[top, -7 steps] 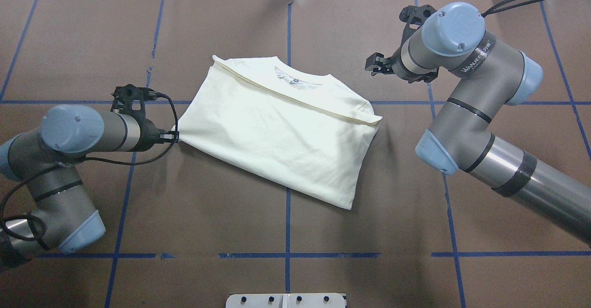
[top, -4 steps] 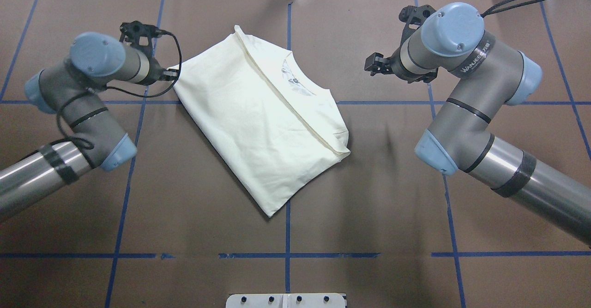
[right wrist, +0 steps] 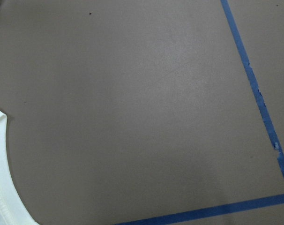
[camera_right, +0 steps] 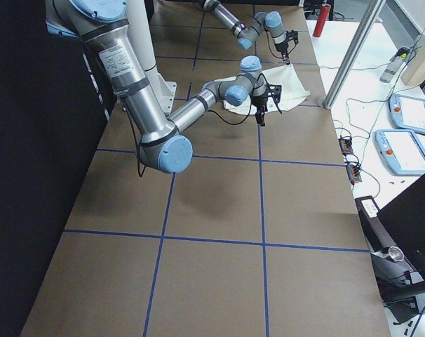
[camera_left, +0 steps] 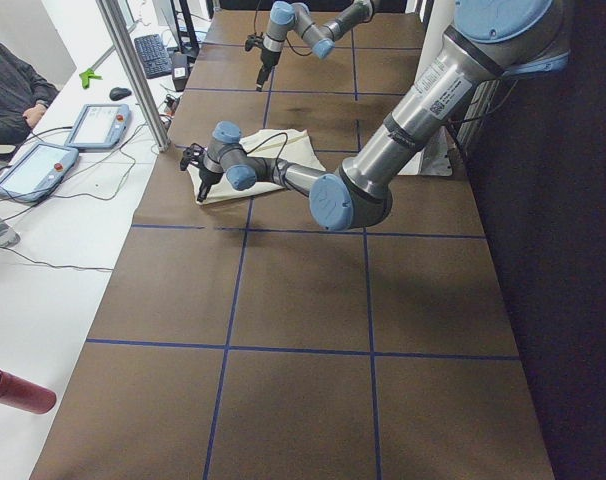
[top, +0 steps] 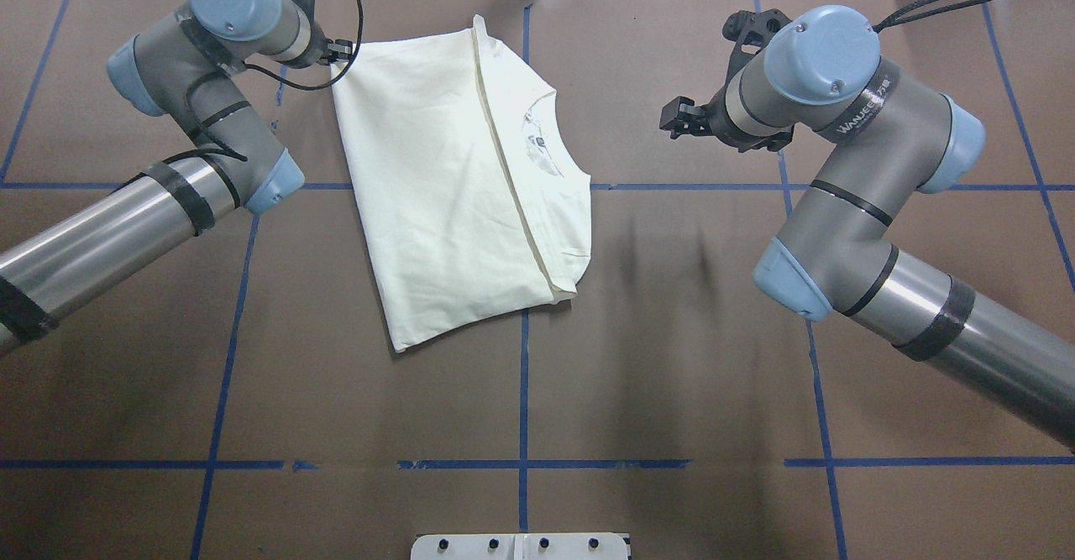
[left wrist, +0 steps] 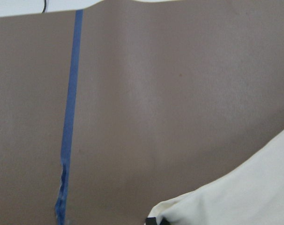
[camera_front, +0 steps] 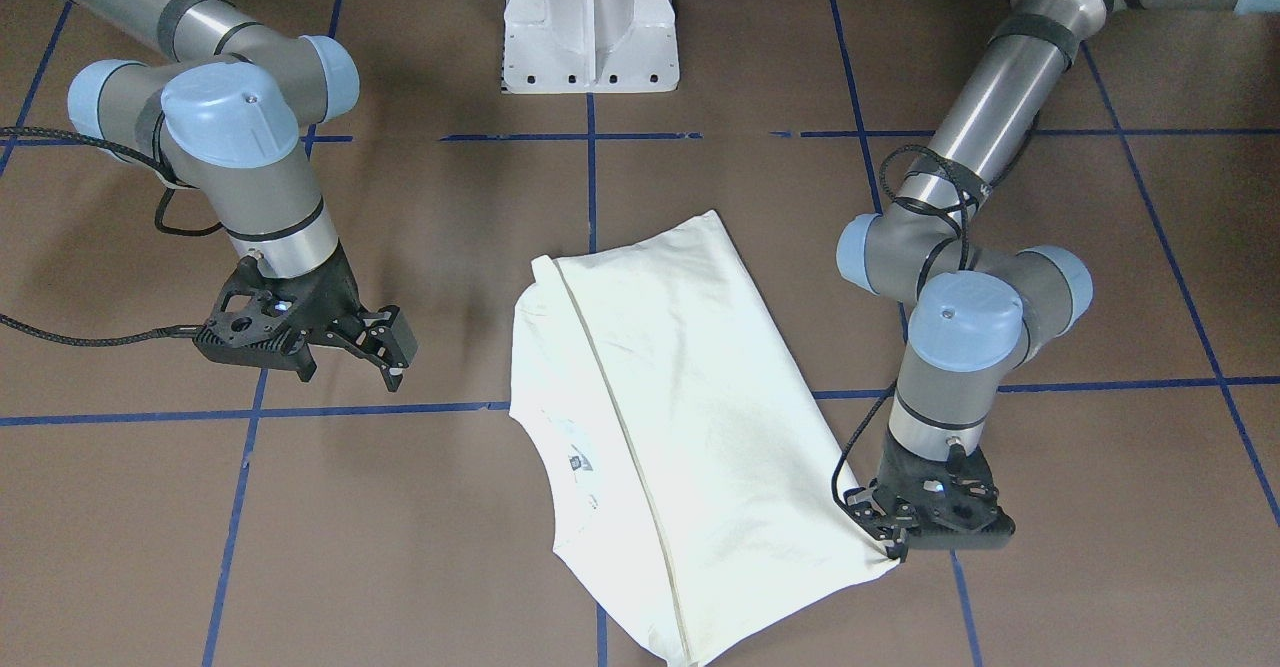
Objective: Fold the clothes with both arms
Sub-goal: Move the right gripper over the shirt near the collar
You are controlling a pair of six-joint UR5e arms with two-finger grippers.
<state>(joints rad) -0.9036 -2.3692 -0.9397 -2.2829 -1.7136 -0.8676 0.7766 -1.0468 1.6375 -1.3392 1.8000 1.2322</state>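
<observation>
The cream clothes lie folded on the brown table, plain side up, with the neckline and label facing right. My left gripper is shut on the garment's far left corner, close to the table's back edge; in the front-facing view this gripper pinches that corner low over the table. In the left wrist view the cloth fills the lower right. My right gripper hangs open and empty to the right of the shirt, apart from it, and is also seen from the front.
Blue tape lines grid the brown table cover. The white pedestal base stands at the robot's side. Beyond the table's far edge lie tablets and cables, with a seated person and a red cylinder nearby.
My left gripper has pulled the shirt's corner away from the robot toward the far edge, swinging the folded shirt round until it lies lengthwise. The right arm has stayed put.
</observation>
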